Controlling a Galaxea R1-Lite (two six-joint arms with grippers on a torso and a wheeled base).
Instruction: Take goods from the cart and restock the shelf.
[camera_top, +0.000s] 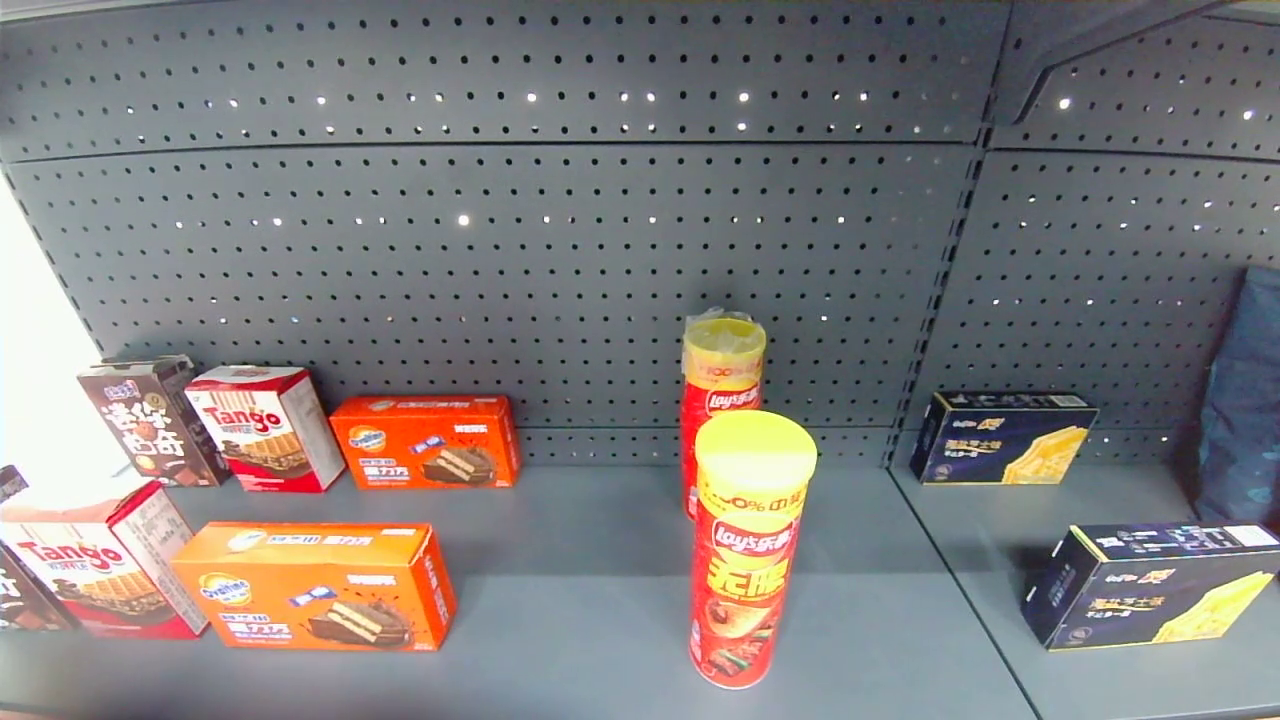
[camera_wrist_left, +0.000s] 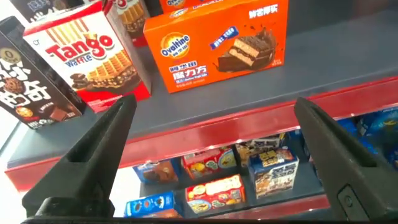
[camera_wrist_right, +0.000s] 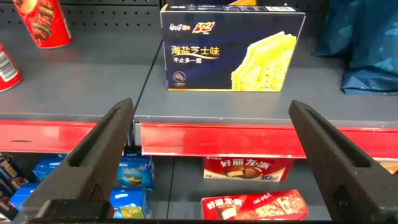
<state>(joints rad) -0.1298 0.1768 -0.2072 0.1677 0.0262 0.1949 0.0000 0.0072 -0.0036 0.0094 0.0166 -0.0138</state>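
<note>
Well left of the front chip can (camera_top: 750, 550), my left gripper (camera_wrist_left: 216, 104) hangs spread wide and empty before the shelf (camera_top: 600, 620) edge, facing the orange cake box (camera_wrist_left: 217, 43) and the wafer box (camera_wrist_left: 87, 53). Right of that can, my right gripper (camera_wrist_right: 211, 107) is spread too, empty, facing the navy cracker box (camera_wrist_right: 233, 46).

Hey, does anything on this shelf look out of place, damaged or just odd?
One thing: the rear chip can has crinkled clear film sticking up at its top, unlike the flat yellow lid of the front chip can. Both cans stand upright, and nothing looks spilled.
</note>
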